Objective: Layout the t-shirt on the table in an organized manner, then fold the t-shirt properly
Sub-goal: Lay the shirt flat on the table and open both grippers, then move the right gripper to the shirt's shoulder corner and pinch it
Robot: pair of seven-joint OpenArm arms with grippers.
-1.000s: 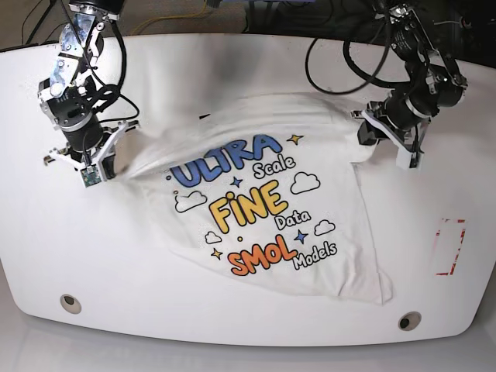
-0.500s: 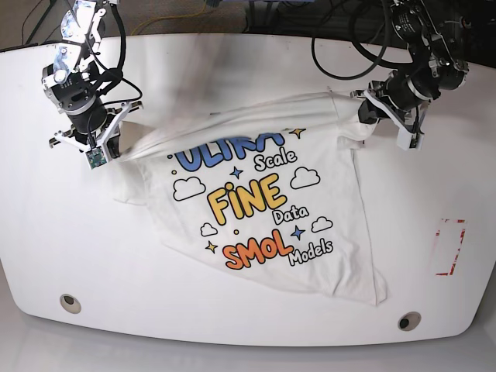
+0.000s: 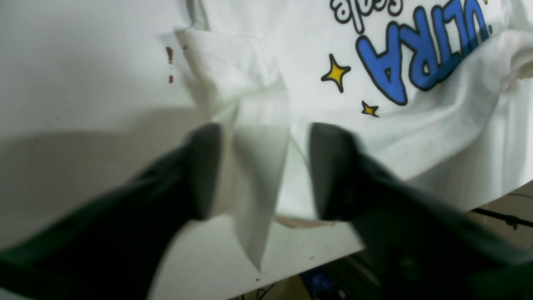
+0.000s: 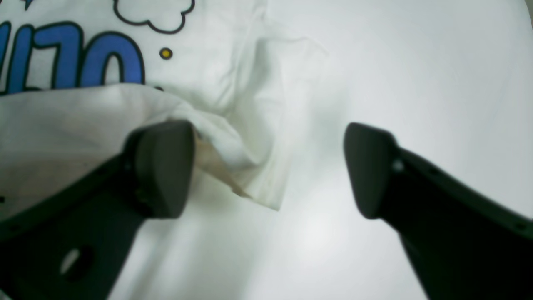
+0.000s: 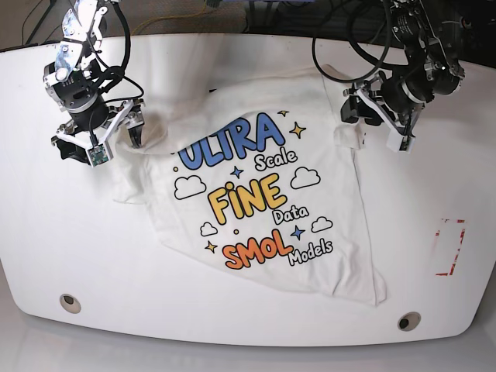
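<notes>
**Soft cloth on a glossy top, matt dark fingers**

The t-shirt (image 5: 263, 194) is white woven cloth, matt and soft, creased into folds toward ten o'clock and two o'clock. Its printed letters look flat and smooth, in blue, yellow and orange with dark outlines. The table (image 5: 70, 248) is a smooth, glossy white surface that throws back soft light and blurred shadows. The left gripper (image 3: 258, 171) has dark, matt fingers (image 3: 333, 171) that look like plastic. The right gripper (image 4: 266, 166) shows the same matt dark finish, smooth and rounded.
</notes>
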